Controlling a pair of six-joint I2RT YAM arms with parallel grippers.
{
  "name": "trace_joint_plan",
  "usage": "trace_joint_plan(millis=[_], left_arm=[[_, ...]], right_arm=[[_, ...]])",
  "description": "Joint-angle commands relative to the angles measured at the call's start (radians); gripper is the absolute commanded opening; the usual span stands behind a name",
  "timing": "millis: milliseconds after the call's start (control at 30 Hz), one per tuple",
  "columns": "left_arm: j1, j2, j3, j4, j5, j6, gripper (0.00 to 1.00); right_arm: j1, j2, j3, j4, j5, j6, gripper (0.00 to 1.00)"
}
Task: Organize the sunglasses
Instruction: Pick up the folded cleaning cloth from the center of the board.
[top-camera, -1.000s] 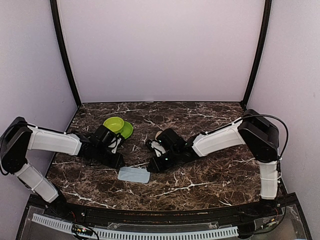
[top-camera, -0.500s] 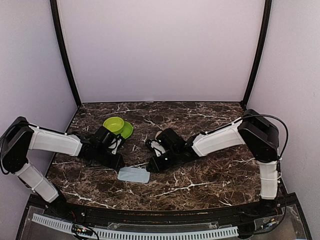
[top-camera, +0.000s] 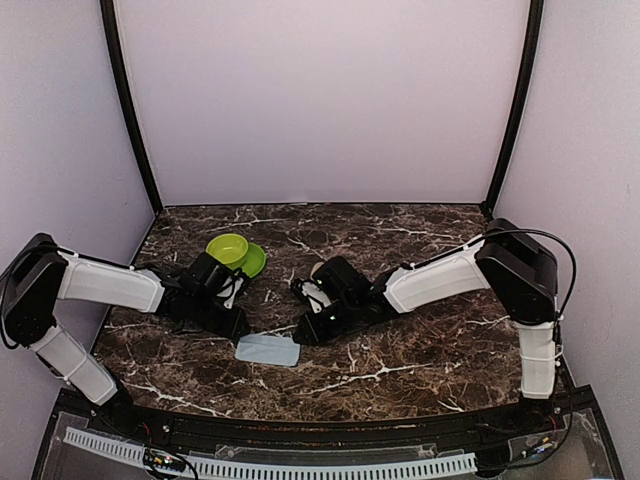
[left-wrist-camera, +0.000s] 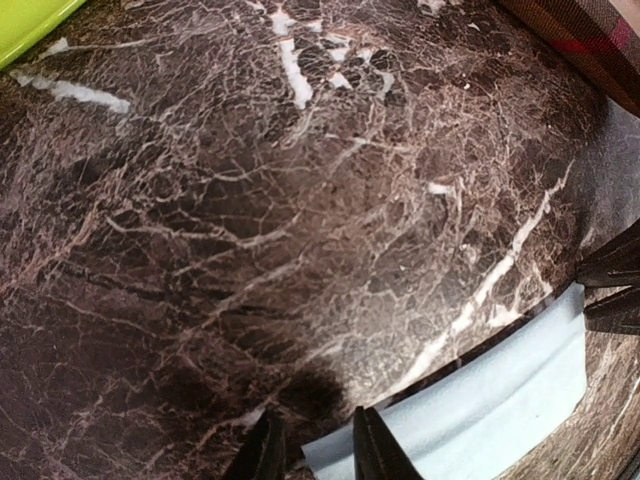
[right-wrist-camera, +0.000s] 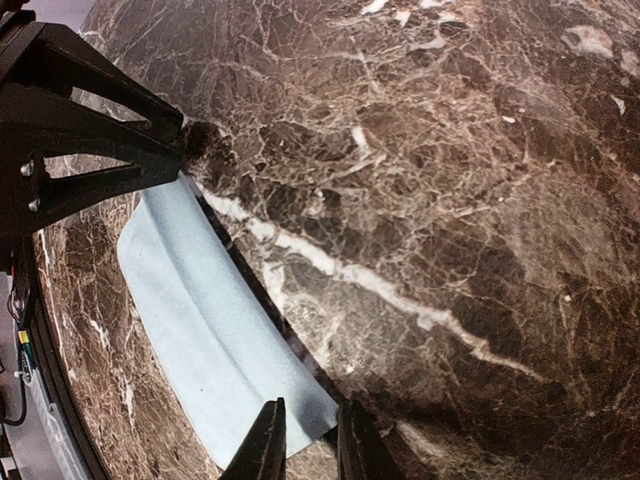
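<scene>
No sunglasses show in any view. A light blue cloth (top-camera: 268, 349) lies on the marble table near its front edge. My left gripper (top-camera: 240, 325) is low at the cloth's left corner. In the left wrist view its jaws (left-wrist-camera: 312, 450) stand a narrow gap apart over that corner of the cloth (left-wrist-camera: 490, 400). My right gripper (top-camera: 300, 333) is at the right corner. Its jaws (right-wrist-camera: 305, 445) are also slightly apart, with the cloth (right-wrist-camera: 210, 320) lying flat between them. A lime green bowl and plate lie behind the left arm.
A brown checked thing (left-wrist-camera: 590, 40) shows at the top right edge of the left wrist view; what it is I cannot tell. The green dishware (left-wrist-camera: 30, 20) shows at that view's top left corner. Dark posts stand at the back corners.
</scene>
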Motion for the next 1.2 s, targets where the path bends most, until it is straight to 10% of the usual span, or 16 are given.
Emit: trace_joint_plan(millis=[0, 1167], left_arm=[[0.005, -0.035, -0.024, -0.035, 0.010, -0.013, 0.26], [0.005, -0.081, -0.037, 0.010, 0.069, -0.060, 0.00]], right_arm=[[0.004, 0.032, 0.014, 0.000, 0.001, 0.007, 0.20], [0.005, 0.020, 0.019, 0.009, 0.024, 0.018, 0.04]])
